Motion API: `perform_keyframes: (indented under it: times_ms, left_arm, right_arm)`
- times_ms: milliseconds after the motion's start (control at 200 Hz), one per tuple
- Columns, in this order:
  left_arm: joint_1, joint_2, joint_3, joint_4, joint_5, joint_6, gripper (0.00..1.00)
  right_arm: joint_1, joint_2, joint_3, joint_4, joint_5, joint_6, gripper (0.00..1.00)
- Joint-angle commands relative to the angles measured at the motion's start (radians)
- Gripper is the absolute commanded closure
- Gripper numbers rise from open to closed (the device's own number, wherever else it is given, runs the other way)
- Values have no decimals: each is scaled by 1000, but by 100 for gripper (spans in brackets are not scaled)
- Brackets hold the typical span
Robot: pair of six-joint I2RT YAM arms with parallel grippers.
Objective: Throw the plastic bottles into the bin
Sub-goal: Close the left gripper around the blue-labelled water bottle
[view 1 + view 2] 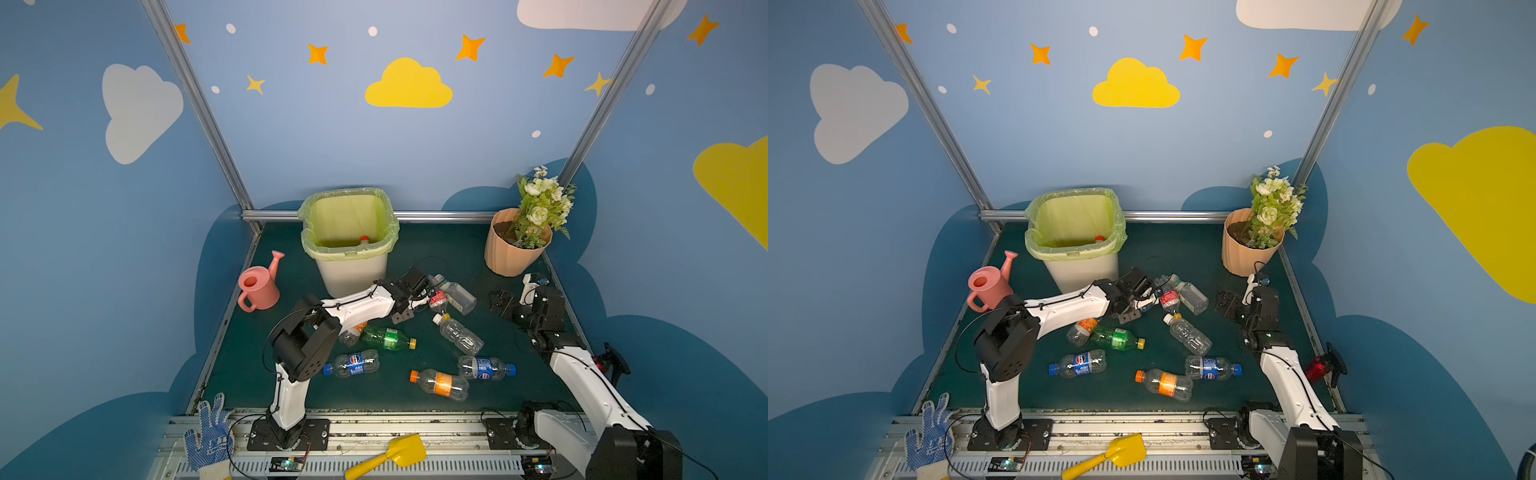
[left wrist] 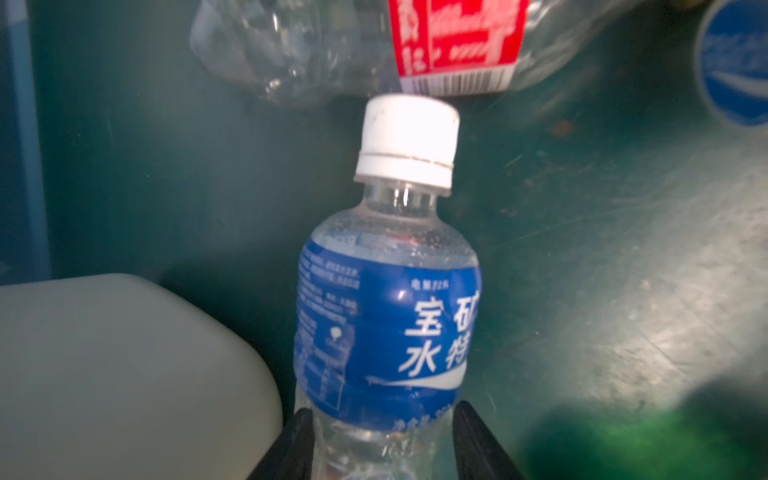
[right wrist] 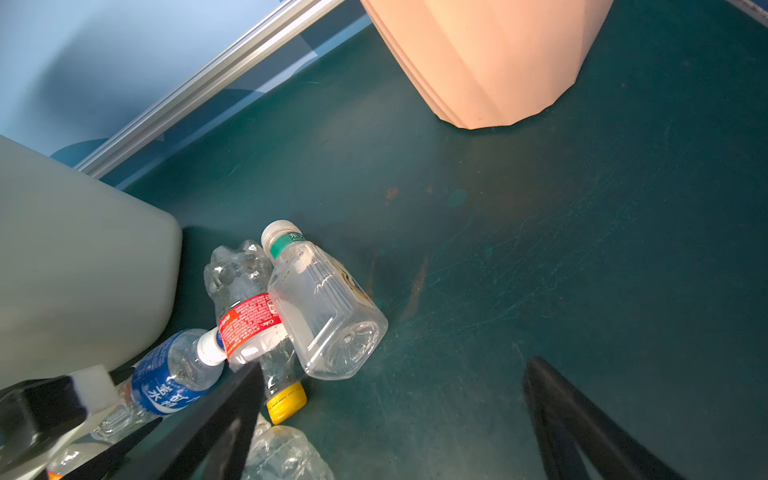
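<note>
- Both top views: white squarish plastic bin with yellow-green liner (image 1: pixel 353 276) at the back, left gripper (image 1: pixel 420 298) low by its right base
- Left wrist: jaws clamp clear white-capped blue-label plastic bottle (image 2: pixel 386 311) beside bin wall
- Right wrist: right gripper (image 3: pixel 395 415) jaws wide apart, empty, over green mat (image 3: pixel 540 208)

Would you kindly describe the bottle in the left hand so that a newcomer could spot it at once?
Find the white bin with the green liner. Just off its front right corner, the left hand grips a small clear bottle. Unlike its neighbours, it pairs a blue label with a white cap.
</note>
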Motion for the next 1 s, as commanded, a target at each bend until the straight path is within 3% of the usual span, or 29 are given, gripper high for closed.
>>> perform_keyframes:
  times_ms: [0, 235, 340, 435, 566, 991]
  left_arm:
    - [-10, -62, -10, -10, -20, 5, 47]
    - [-13, -102, -18, -6, -10, -7, 47]
    - [-14, -79, -23, -8, -34, -6, 38]
    - [-6, -68, -28, 8, -16, 10, 24]
    - [13, -31, 34, -66, 60, 20, 19]
    - [57, 59, 103, -115, 138, 46, 18]
  right_arm:
    - [-7, -3, 6, -13, -3, -31, 3]
    - [-7, 7, 19, -20, -10, -51, 3]
    - [-7, 1, 18, -25, -14, -53, 3]
    - [-7, -5, 18, -29, -14, -56, 3]
    - [-9, -15, 17, -34, -14, -56, 3]
    - [-22, -4, 8, -19, -26, -40, 3]
